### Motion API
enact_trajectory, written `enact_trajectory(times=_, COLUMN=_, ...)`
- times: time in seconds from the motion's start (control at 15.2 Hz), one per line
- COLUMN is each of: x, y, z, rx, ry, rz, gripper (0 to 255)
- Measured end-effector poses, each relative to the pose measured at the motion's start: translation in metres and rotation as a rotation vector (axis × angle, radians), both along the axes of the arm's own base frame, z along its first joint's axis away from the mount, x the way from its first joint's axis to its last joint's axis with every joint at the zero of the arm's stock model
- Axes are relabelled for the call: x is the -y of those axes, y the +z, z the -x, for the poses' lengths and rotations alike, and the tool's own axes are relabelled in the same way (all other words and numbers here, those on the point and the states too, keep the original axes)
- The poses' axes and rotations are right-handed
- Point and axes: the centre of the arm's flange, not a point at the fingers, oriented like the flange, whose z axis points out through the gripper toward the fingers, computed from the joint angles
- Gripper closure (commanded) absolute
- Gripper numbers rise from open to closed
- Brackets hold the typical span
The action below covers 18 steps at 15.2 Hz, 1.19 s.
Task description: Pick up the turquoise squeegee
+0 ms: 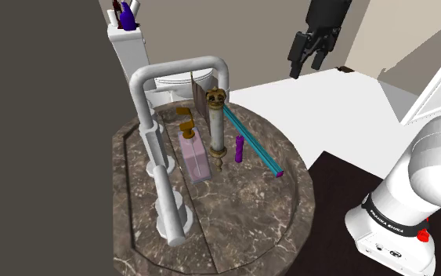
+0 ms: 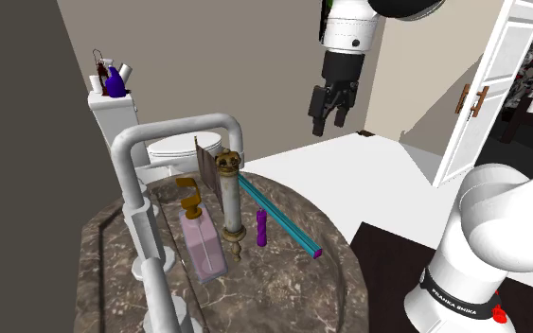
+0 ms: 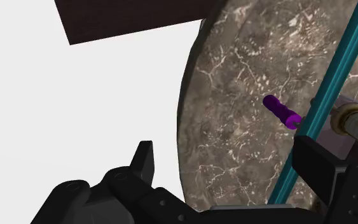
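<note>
The turquoise squeegee (image 1: 251,141) (image 2: 278,218) lies slanted on the round marble tabletop (image 1: 234,227). Its long thin handle runs from a brass column down to a purple tip near the table's rim. In the wrist view the handle (image 3: 327,95) crosses the marble beside the right finger. My black gripper (image 1: 307,69) (image 2: 326,125) (image 3: 231,162) hangs high in the air, well above the squeegee and off past the table's edge over the white floor. Its fingers stand apart with nothing between them.
Beside the handle stand a small purple bottle (image 1: 240,148) (image 3: 282,112), a brass column (image 1: 216,121) and a pink soap dispenser (image 1: 193,154). A tall grey arched pipe (image 1: 152,118) rises at the shoulder view's left. A white toilet (image 1: 175,78) stands behind the table, and a white door (image 2: 487,85) stands at the second exterior view's right.
</note>
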Motion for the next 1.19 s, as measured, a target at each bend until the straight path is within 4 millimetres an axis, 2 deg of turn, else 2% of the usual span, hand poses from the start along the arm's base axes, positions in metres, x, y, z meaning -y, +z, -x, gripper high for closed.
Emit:
enact_trajectory(times=0.13, x=-0.004, y=-0.003, z=-0.004, rx=-0.008, ry=-0.007, rz=-0.002, gripper=0)
enact_trajectory(times=0.26, x=-0.017, y=-0.013, z=-0.018, rx=-0.035, ry=-0.031, rz=-0.008, gripper=0)
enact_trajectory(times=0.92, x=-0.097, y=-0.099, z=-0.097, rx=-0.201, ry=-0.180, rz=-0.045, gripper=0)
enact_trajectory(times=1.12, x=-0.105, y=-0.097, z=-0.100, rx=-0.287, ry=-0.228, rz=-0.004, gripper=0)
enact_trajectory(times=1.19, x=-0.110, y=-0.117, z=-0.098, rx=-0.333, ry=-0.224, rz=0.017, gripper=0)
